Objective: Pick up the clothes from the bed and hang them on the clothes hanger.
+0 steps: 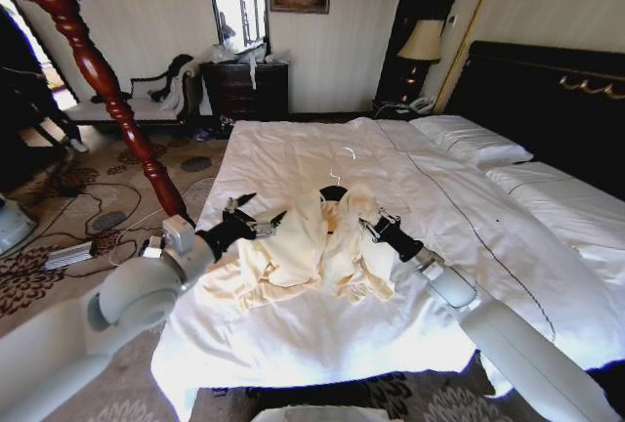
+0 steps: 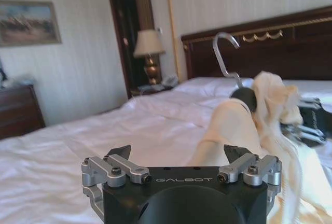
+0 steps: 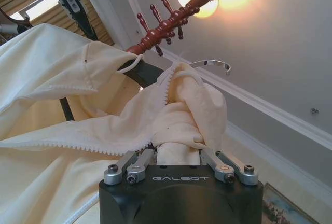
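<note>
The cream-yellow clothes [image 1: 308, 256] lie bunched on the bed [image 1: 293, 158], their upper part draped over the black clothes hanger [image 1: 334, 192], whose metal hook [image 1: 347, 153] sticks up. My right gripper [image 1: 376, 224] is shut on a bunched fold of the clothes [image 3: 187, 110] beside the hanger [image 3: 140, 71]. My left gripper [image 1: 256, 222] hovers open just left of the garment, nothing between its fingers. From the left wrist, the open left gripper [image 2: 178, 154] faces the hanger [image 2: 245, 97] and the raised cloth [image 2: 270, 97].
A red-brown wooden coat stand [image 1: 98, 70] rises at the bed's left corner. Cables and a power strip [image 1: 68, 256] lie on the carpet. A dark dresser [image 1: 249, 90], a lamp [image 1: 422, 43] and the black headboard [image 1: 547, 90] stand beyond. Pillows [image 1: 469, 144] sit far right.
</note>
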### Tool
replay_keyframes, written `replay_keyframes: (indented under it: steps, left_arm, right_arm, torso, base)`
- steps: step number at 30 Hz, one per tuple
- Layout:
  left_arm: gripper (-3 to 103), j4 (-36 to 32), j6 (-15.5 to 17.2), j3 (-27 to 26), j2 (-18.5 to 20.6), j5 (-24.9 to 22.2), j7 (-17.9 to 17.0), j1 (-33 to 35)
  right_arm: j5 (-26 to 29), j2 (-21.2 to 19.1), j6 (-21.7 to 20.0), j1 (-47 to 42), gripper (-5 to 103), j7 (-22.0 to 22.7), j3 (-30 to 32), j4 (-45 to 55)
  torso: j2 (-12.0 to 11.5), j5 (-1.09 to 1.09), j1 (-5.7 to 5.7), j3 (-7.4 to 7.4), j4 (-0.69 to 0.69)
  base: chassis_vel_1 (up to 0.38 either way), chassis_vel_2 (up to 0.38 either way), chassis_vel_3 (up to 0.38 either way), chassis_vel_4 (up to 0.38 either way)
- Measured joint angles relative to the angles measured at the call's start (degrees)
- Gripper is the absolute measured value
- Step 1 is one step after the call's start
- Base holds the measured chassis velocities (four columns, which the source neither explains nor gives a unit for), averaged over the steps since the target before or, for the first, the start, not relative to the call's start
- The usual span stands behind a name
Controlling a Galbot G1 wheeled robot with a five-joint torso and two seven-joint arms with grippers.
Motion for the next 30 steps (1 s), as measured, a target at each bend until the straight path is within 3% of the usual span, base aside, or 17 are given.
replay_keyframes:
  steps: [6,8,14,16,18,20,22,24,25,26,29,30]
  left_arm:
    - [100,-0.1,2.1,1.3,1.3,-4.3,2.9,-0.1]
    - [100,0.0,2.9,2.5,1.9,-4.4,5.4,0.2]
    - [100,0.1,3.0,4.0,2.1,-3.6,8.3,0.7]
    - [96,0.3,2.7,4.2,2.1,-3.4,8.9,0.7]
    - [80,0.9,1.9,4.2,2.0,-3.0,9.9,0.9]
    - [80,1.0,1.8,4.3,1.9,-2.9,10.2,0.9]
    - [70,1.3,1.5,4.6,1.8,-2.3,11.8,1.2]
    - [70,1.4,1.4,4.7,1.8,-1.9,12.4,1.3]
    - [58,1.6,1.2,5.0,1.7,-0.7,13.7,1.6]
    - [58,1.7,1.2,5.1,1.6,-0.2,14.2,1.7]
    - [42,2.3,0.5,5.5,1.1,2.4,17.3,2.4]
    - [42,2.3,0.5,5.5,1.1,2.4,17.3,2.4]
  right_arm:
    - [-5.2,1.3,1.3,0.0,25,0.1,0.7,0.9]
    - [-7.4,1.8,1.8,0.1,25,0.1,0.7,1.3]
    - [-12.3,2.9,3.5,0.5,25,0.2,0.5,1.6]
    - [-13.9,3.3,4.4,0.5,25,0.2,0.3,1.8]
    - [-15.8,3.8,5.7,0.6,25,0.2,0.3,2.3]
    - [-16.2,3.9,6.1,0.6,25,0.2,0.3,2.4]
    - [-17.1,4.0,7.2,1.0,25,0.1,0.3,2.6]
    - [-17.1,4.0,7.4,1.1,25,0.0,0.2,2.6]
    - [-17.2,4.0,7.9,1.3,25,-0.2,0.0,2.6]
    - [-17.2,4.0,8.0,1.4,25,-0.3,-0.1,2.6]
    - [-17.1,4.0,8.8,1.6,25,-0.9,-0.2,2.7]
    - [-17.1,4.0,8.8,1.6,25,-0.9,-0.2,2.7]
  torso:
    - [0.0,-0.01,0.01,0.00,0.00]
    - [0.0,-0.01,0.00,0.00,-0.01]
    - [0.0,0.00,0.01,0.00,0.00]
    - [0.0,0.00,0.00,0.00,0.00]
    - [0.0,-0.01,0.00,0.00,0.00]
    - [0.0,0.00,0.00,0.00,0.00]
    - [0.0,0.00,0.00,0.00,0.00]
    - [0.0,-0.01,0.00,0.00,0.00]
    - [0.0,-0.01,0.00,0.00,0.00]
    - [0.0,-0.01,0.00,0.00,0.00]
    - [0.0,0.00,0.00,0.00,0.00]
    - [0.0,0.00,0.00,0.00,0.00]
  base:
    - [0.000,0.000,0.000,0.000]
    - [0.000,0.000,0.000,0.000]
    - [0.000,0.000,0.000,0.000]
    - [0.000,0.000,0.000,0.000]
    - [0.000,0.000,0.000,0.000]
    - [0.000,0.000,0.000,0.000]
    - [0.000,0.000,0.000,0.000]
    - [0.000,0.000,0.000,0.000]
    - [0.000,0.000,0.000,0.000]
    - [0.000,0.000,0.000,0.000]
    - [0.000,0.000,0.000,0.000]
    - [0.000,0.000,0.000,0.000]
